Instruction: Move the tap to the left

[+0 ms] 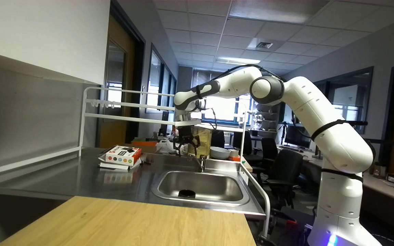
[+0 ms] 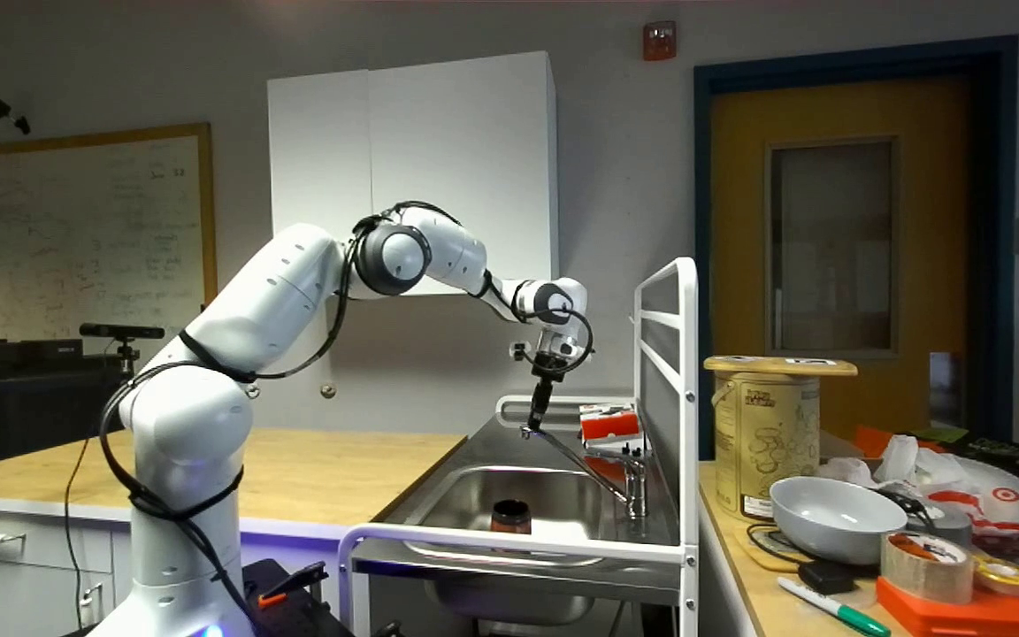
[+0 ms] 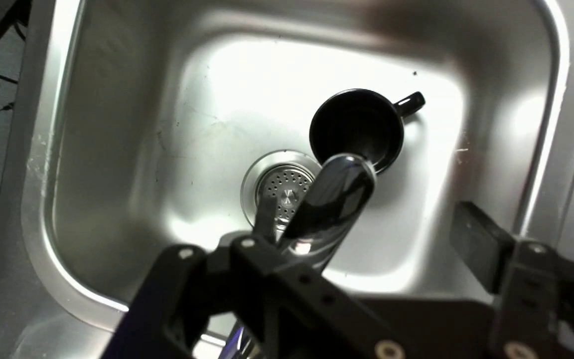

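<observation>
The tap is a slim metal faucet; its upright body [image 2: 637, 487] stands on the counter behind the sink in an exterior view. Its thin spout [image 2: 578, 462] slants up toward my gripper [image 2: 536, 423]. The tap [image 1: 202, 163] also shows small beneath my gripper [image 1: 186, 147] in an exterior view. In the wrist view my gripper [image 3: 369, 222] is open, with its fingers wide apart. The shiny spout [image 3: 334, 202] runs between them, close to the left finger and well apart from the right one. I cannot tell whether the left finger touches it. The tap's base is mostly hidden there.
The steel sink basin [image 1: 166, 177] holds a dark mug [image 3: 357, 124] near the drain [image 3: 287, 189]. Boxes [image 1: 123, 155] lie on the steel counter. White rack rails [image 2: 686, 354] rise behind the tap. A wooden counter [image 1: 132, 222] adjoins the sink.
</observation>
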You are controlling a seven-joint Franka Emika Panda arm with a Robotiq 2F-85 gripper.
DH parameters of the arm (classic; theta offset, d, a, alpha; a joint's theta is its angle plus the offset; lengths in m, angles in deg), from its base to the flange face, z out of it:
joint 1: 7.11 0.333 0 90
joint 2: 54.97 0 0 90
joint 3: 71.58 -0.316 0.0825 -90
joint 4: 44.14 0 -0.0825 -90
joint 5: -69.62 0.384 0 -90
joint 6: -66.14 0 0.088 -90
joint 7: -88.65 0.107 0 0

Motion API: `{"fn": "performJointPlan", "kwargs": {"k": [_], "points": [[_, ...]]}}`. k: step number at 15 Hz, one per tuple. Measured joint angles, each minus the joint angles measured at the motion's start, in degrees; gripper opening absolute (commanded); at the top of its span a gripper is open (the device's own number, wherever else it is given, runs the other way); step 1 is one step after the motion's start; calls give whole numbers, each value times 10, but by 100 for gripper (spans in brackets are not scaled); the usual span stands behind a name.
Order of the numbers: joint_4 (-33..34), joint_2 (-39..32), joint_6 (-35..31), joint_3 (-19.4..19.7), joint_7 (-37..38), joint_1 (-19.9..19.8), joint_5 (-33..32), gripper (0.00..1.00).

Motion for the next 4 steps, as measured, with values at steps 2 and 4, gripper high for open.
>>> {"fn": "performJointPlan", "kwargs": {"k": [2, 4], "points": [[9, 5, 0, -1, -1, 6, 0, 100], [13, 16, 0, -1, -3, 12, 0, 100]]}}
